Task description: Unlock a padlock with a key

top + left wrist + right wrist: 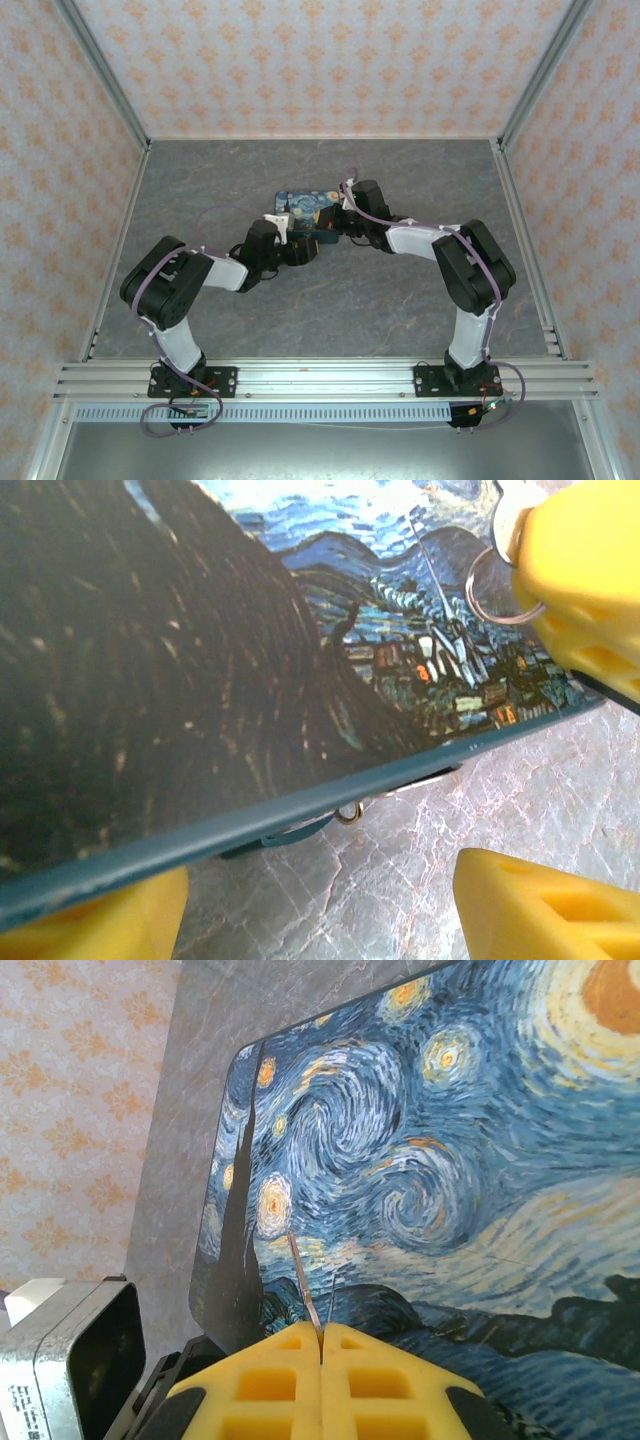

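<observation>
Since the right gripper (320,1348) is clenched on the key (304,1278), whose thin blade sticks out edge-on past the yellow pads above the painted tin (450,1160), we judge the step in hand to be bringing the key to the lock, with insertion not yet made. From the left wrist we see a wire ring (497,586) at that pinch, over the lid. The left gripper (320,920) is released, its fingers spread wide at the tin's near edge, grasping nothing. The padlock (262,840) seems to be the teal sliver tucked under that edge, beside a small brass loop (350,813). Most of it is hidden, and we cannot tell which way its keyhole faces. Next, we think, the key must come down off the lid to that edge and line up with the keyhole while the left gripper steadies the padlock. We find no brand or readable writing: the tin bears only painted swirls, and a small label on the grey housing (60,1360) is too fine to read.
</observation>
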